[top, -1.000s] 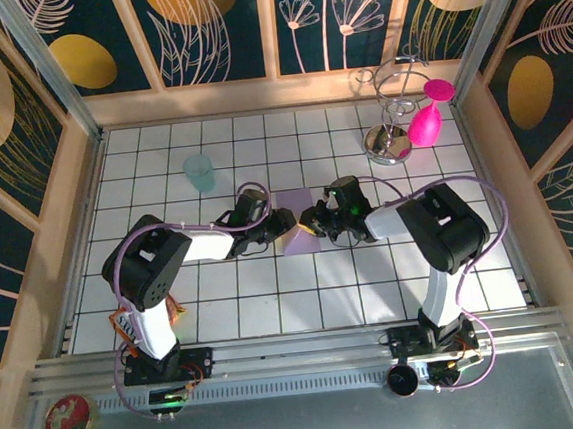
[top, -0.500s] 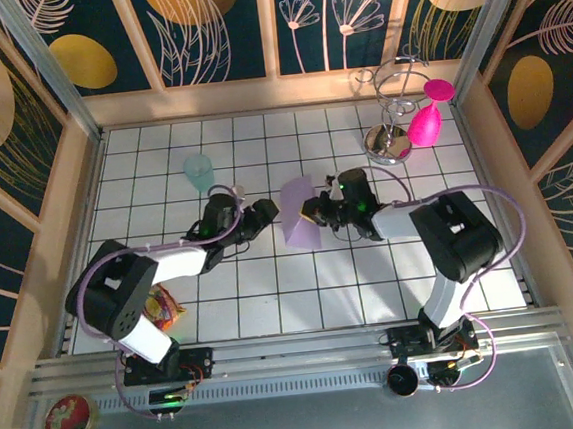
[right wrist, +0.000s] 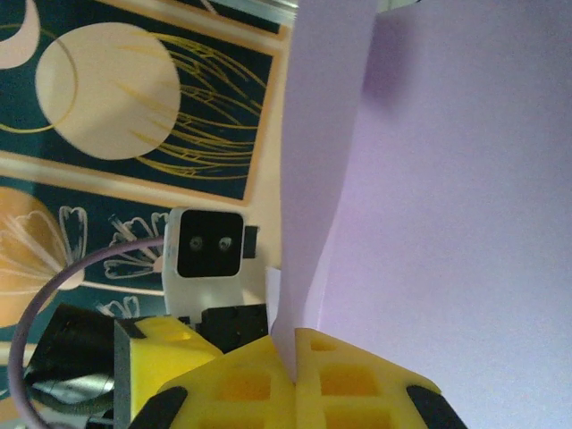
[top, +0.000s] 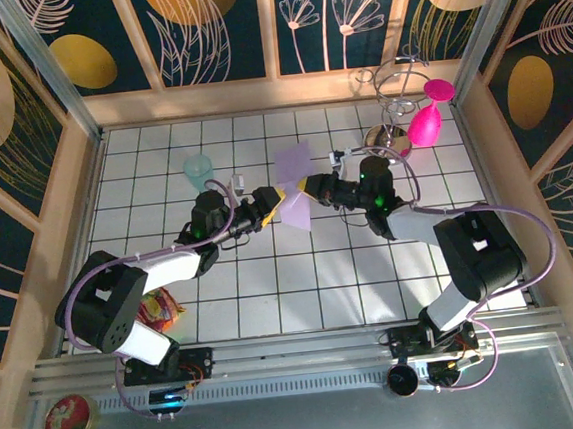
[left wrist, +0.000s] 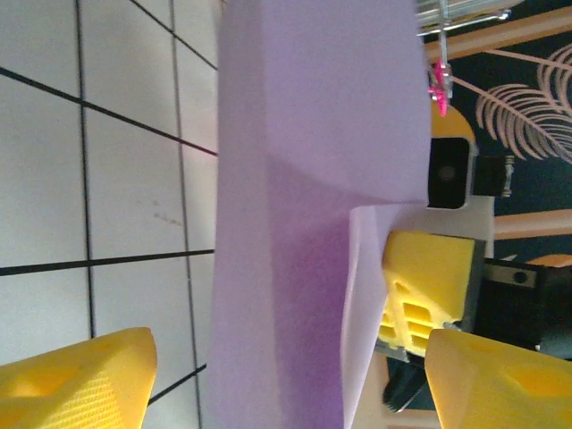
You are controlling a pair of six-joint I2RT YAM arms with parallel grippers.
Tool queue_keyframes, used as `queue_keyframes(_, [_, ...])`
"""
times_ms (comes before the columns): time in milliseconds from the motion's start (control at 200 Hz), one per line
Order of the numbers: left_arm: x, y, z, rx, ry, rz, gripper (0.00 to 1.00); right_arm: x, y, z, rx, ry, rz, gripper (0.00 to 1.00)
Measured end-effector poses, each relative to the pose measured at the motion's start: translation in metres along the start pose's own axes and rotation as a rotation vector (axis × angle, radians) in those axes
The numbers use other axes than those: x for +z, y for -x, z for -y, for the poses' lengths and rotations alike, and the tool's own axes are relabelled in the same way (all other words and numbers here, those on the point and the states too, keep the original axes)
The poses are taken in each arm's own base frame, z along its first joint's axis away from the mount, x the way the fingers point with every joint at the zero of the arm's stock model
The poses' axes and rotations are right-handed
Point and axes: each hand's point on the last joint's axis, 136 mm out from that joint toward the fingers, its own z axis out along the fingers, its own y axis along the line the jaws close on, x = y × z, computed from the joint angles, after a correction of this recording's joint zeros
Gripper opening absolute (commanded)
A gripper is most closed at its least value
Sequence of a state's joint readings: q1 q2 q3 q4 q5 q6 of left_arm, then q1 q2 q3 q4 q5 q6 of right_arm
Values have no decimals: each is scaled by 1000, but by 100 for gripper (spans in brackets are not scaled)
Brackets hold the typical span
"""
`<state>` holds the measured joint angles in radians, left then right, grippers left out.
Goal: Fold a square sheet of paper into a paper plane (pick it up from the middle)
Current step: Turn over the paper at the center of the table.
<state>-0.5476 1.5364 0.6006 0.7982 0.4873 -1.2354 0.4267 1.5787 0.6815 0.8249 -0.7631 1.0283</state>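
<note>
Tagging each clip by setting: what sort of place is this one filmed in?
Probably a purpose-built robot test booth, not a real room: a white tiled table boxed in by leaf-patterned wall panels, with the left arm and right arm bolted to a metal rail at its near edge.

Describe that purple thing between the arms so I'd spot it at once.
Above the white tiled table, look midway between the two black arms. There the right arm's jaws pinch a sheet of paper. It alone is pale lilac, thin and creased; the cup is teal, the bulb pink.
</note>
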Motion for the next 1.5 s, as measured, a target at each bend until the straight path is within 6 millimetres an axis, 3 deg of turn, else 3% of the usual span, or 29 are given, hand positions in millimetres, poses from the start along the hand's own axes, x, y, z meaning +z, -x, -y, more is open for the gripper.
queue_keyframes(250, [0, -3, 21, 9, -90, -33, 58, -1, -7, -14, -1, 72, -44, 3])
queue_keyframes(631, [-1, -4, 34, 4, -149, -46, 29, -3, -16, -7, 21, 67, -76, 8])
queue_keyframes(876, [0, -5, 28, 19, -127, -45, 8, -6, -13, 2, 31, 32, -68, 30])
queue_keyframes(1026, [2, -5, 16, 27, -72, -44, 5, -15, -5, 14, 36, -43, -29, 49])
queue_keyframes(1156, [8, 1, -4, 64, 53, -31, 5, -37, 14, 30, 10, -175, 72, 63])
queue_keyframes(1281, [9, 19, -18, 145, 243, 2, 5, -54, 32, 40, -47, -333, 154, 67])
queue_keyframes(1502, [-12, 64, -5, 364, 533, 114, 4, -75, 47, 51, -124, -519, 226, 67])
